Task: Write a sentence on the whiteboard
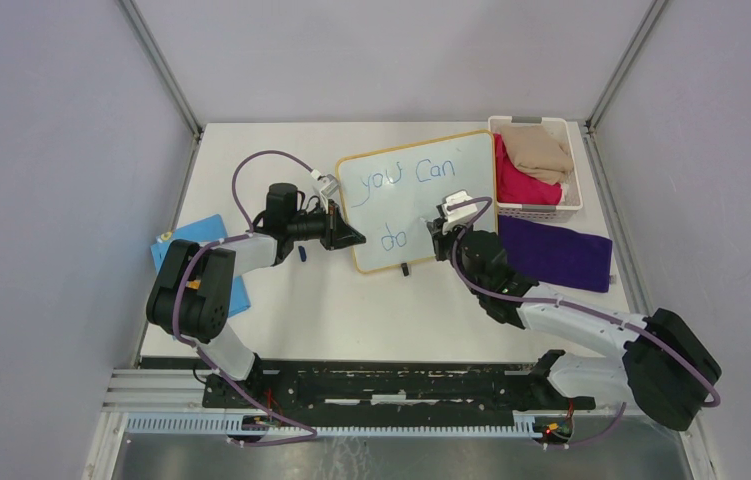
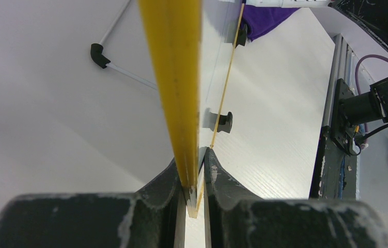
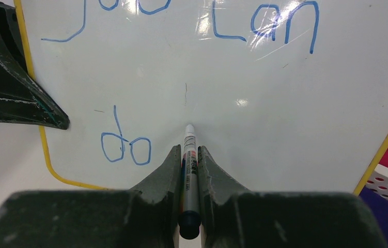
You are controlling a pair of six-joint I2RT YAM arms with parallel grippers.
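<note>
My left hand (image 1: 354,238) pinches the left edge of the whiteboard (image 1: 421,215), which stands on the counter (image 1: 351,310), long side running left to right, face toward me. My right hand (image 3: 187,150) grips a marker (image 3: 190,155) lying along its fingers, tip pointing at the board just right of "do" in the sentence (image 3: 117,126).

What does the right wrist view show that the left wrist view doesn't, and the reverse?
Only the right wrist view shows the blue writing, "Can" and "do", and the marker held in the right claw, tip toward the whiteboard. Only the left wrist view shows the whiteboard edge-on and its black feet. Both show the whiteboard, the left claw on its yellow frame, and the purple cloth.
</note>
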